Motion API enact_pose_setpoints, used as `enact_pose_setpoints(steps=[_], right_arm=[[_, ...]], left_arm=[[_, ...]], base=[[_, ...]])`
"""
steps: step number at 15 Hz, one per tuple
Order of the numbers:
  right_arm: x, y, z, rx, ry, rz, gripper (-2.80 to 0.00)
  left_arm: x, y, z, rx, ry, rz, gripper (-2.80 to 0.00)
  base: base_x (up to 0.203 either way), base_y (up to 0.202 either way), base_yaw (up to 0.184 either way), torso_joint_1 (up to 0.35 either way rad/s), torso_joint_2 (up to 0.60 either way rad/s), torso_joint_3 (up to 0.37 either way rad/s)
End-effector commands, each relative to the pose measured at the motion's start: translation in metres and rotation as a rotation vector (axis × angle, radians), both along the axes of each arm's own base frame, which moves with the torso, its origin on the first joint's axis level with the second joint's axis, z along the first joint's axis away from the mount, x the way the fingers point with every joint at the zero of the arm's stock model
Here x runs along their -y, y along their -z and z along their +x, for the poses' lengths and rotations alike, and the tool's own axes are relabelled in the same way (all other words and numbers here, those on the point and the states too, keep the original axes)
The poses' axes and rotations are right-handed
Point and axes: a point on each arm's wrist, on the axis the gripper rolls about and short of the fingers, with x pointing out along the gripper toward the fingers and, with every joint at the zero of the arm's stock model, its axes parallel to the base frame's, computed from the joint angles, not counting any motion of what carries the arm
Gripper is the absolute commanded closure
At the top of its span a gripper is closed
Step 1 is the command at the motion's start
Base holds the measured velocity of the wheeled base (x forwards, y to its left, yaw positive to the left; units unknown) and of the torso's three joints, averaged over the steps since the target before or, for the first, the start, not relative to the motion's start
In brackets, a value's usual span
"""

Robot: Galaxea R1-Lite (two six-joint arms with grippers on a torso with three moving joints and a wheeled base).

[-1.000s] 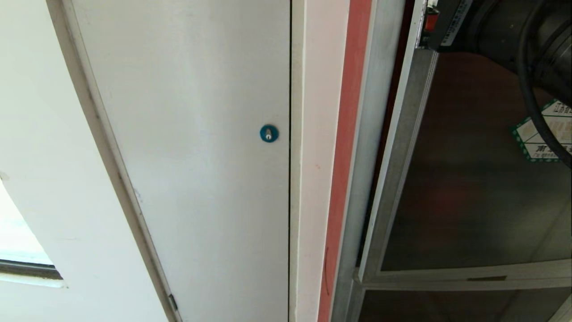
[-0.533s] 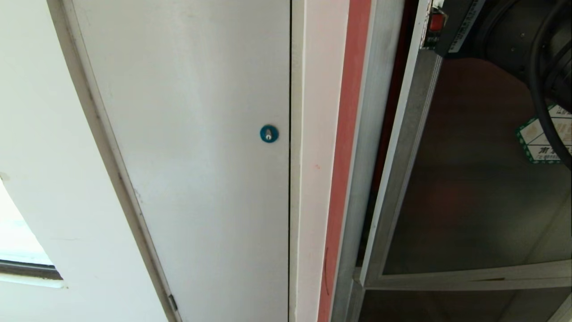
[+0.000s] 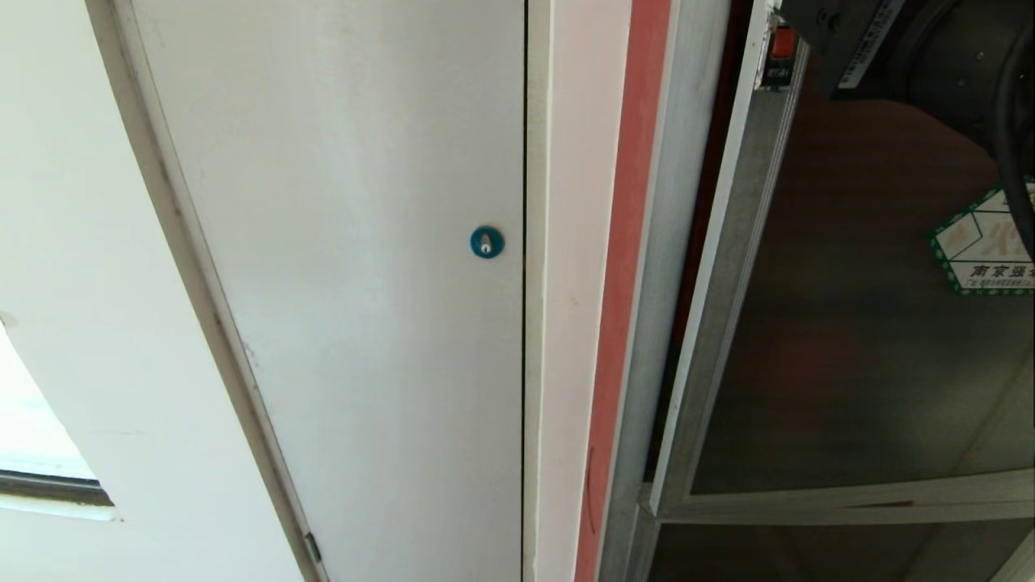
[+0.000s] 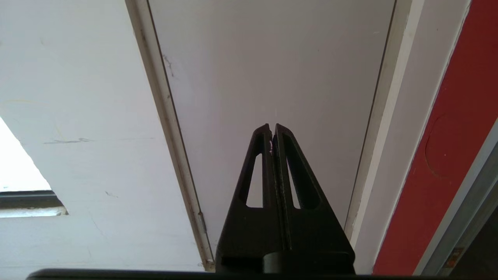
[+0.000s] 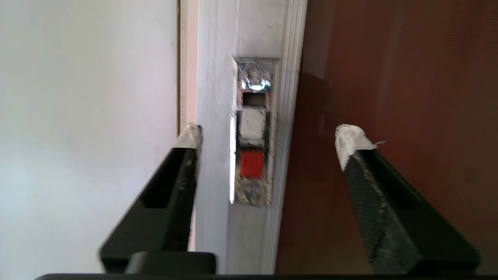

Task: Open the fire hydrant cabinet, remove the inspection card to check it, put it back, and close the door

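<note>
sticker (image 3: pixel 988 246) cut off by edge; latch (image 5: pixel 253 132) blurred

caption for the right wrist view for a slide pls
Right gripper open, fingers apart in front of the red-marked latch on the aluminium frame of the dark glass door.

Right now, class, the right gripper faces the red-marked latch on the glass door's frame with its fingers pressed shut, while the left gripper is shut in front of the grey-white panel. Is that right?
One detail is wrong. In the right wrist view the right gripper stands open, its taped fingertips spread either side of the latch. The left gripper is indeed shut before the grey-white panel.
</note>
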Motion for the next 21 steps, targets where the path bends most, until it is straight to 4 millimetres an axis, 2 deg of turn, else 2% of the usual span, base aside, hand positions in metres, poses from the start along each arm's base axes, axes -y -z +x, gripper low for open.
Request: enact_pose_setpoints(steps=[1, 4, 5, 8, 11, 14, 18, 21], right_arm=[[0.012, 0.001, -0.014, 0.003, 0.003, 0.002, -2.80], [0.037, 0.004, -0.041, 0.016, 0.012, 0.017, -2.80], [0.047, 0.005, -0.051, 0.017, 0.021, 0.019, 0.00], [0.077, 0.012, -0.075, -0.014, 0.076, -0.002, 0.00], [0.109, 0.031, -0.103, -0.091, 0.160, -0.053, 0.00], [0.137, 0.039, -0.127, -0.114, 0.343, -0.053, 0.00], [0.158, 0.052, -0.199, -0.032, 0.525, -0.001, 0.00], [0.159, 0.091, -0.238, -0.065, 0.605, -0.009, 0.00]], left_arm=[[0.000, 0.008, 0.002, -0.030, 0.000, 0.001, 0.00], [0.000, 0.008, 0.002, -0.030, 0.000, 0.001, 0.00], [0.000, 0.008, 0.002, -0.030, 0.000, 0.001, 0.00], [0.000, 0.008, 0.002, -0.030, 0.000, 0.001, 0.00], [0.000, 0.008, 0.002, -0.030, 0.000, 0.001, 0.00], [0.000, 0.008, 0.002, -0.030, 0.000, 0.001, 0.00], [0.000, 0.008, 0.002, -0.030, 0.000, 0.001, 0.00], [0.000, 0.008, 0.002, -0.030, 0.000, 0.001, 0.00]], base=[[0.000, 0.000, 0.000, 0.000, 0.00, 0.000], [0.000, 0.000, 0.000, 0.000, 0.00, 0.000], [0.000, 0.000, 0.000, 0.000, 0.00, 0.000], [0.000, 0.000, 0.000, 0.000, 0.00, 0.000], [0.000, 0.000, 0.000, 0.000, 0.00, 0.000], [0.000, 0.000, 0.000, 0.000, 0.00, 0.000], [0.000, 0.000, 0.000, 0.000, 0.00, 0.000], [0.000, 0.000, 0.000, 0.000, 0.00, 0.000]])
